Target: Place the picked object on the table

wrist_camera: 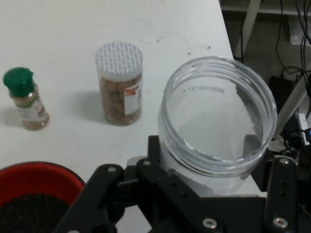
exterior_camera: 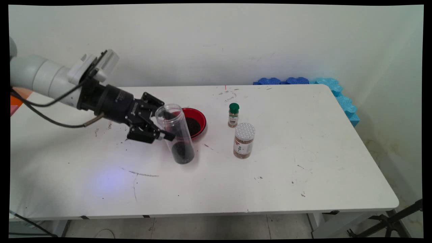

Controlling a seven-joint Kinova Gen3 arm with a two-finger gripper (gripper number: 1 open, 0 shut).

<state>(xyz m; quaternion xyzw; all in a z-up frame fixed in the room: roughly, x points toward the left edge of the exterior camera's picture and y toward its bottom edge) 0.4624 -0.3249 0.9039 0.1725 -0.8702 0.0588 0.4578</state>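
My gripper is shut on a clear plastic jar without a lid, gripping its upper half. The jar leans with its mouth up and to the left, and dark granules fill its bottom, which is clear of the table surface. In the hand view the jar's open mouth sits just above the gripper, with black linkage on both sides. Right behind the jar stands a red bowl holding dark granules, also seen as the red bowl at the lower left.
A small spice bottle with a green cap and a brown-filled jar with a white lid stand right of the bowl. Blue foam blocks line the table's far right corner. The white table ends near the right.
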